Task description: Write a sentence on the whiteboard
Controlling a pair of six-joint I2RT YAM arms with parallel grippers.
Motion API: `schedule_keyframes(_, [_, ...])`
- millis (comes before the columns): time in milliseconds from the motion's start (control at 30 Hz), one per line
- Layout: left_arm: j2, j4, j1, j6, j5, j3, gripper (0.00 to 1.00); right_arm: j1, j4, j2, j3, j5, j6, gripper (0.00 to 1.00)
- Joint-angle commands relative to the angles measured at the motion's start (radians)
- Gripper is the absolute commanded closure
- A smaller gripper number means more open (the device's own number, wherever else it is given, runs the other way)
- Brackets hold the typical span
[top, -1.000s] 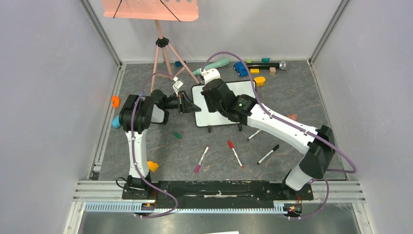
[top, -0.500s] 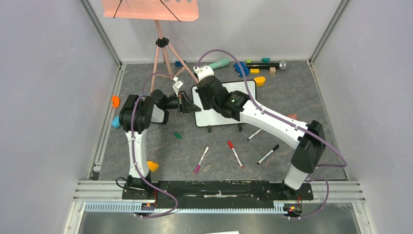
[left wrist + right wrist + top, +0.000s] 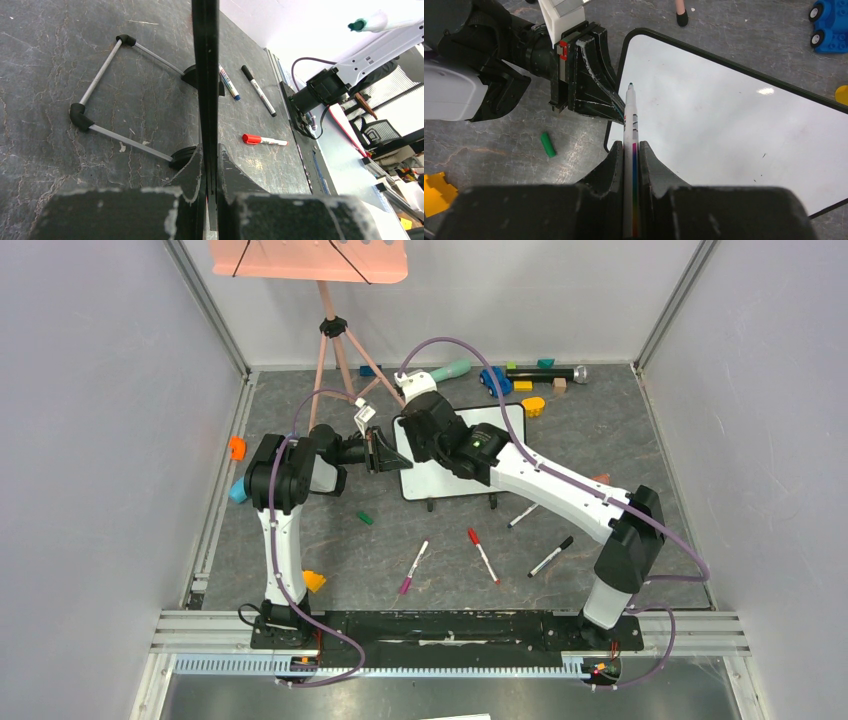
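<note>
The whiteboard (image 3: 455,478) stands on its black feet mid-table; its face (image 3: 724,115) is blank, with no sentence showing. My left gripper (image 3: 383,453) is shut on the board's left rim, which runs as a dark edge (image 3: 205,75) between the pads in the left wrist view (image 3: 210,150). My right gripper (image 3: 425,435) hangs over the board's far left corner. It is shut (image 3: 630,145) on an uncapped white marker (image 3: 630,120) with a rainbow stripe and a teal tip. The tip sits near the board's left rim, close to the left gripper's fingers (image 3: 594,95). The marker also shows in the left wrist view (image 3: 370,22).
A green cap (image 3: 365,518) lies left of the board's front. A pink marker (image 3: 413,567), a red marker (image 3: 484,555) and a black marker (image 3: 550,556) lie nearer the arms' bases. A salmon tray on a tripod (image 3: 333,330) stands behind. Toys (image 3: 493,381) line the back.
My right arm has moved left and away from the bases, carrying the marker toward the board's far left corner. The left gripper and the board have not moved.
</note>
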Motion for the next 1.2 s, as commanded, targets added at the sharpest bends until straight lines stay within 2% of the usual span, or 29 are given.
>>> schedule_keyframes(0, [0.015,0.079,-0.009,0.064,0.064,-0.018,0.98,-0.001,0.009,0.003,0.043,0.010,-0.011,1.00])
schedule_keyframes(567, [0.015,0.079,-0.009,0.065,0.065,-0.021,0.97,-0.022,-0.016,0.038,0.074,0.086,0.010,1.00])
schedule_keyframes(633, [0.013,0.079,-0.009,0.065,0.066,-0.021,0.95,-0.032,-0.016,0.045,0.079,0.087,0.014,1.00])
schedule_keyframes(733, [0.008,0.079,-0.010,0.065,0.071,-0.020,0.81,-0.039,-0.008,0.054,0.085,0.080,0.017,1.00])
schedule_keyframes(867, [0.005,0.079,-0.010,0.067,0.073,-0.021,0.79,-0.043,0.009,0.051,0.085,0.071,0.012,1.00])
schedule_keyframes(933, [0.004,0.080,-0.011,0.065,0.074,-0.020,0.75,-0.042,0.010,0.052,0.086,0.065,0.009,1.00])
schedule_keyframes(1167, [0.000,0.080,-0.010,0.066,0.072,-0.021,0.73,-0.042,0.017,0.050,0.079,0.041,0.005,1.00])
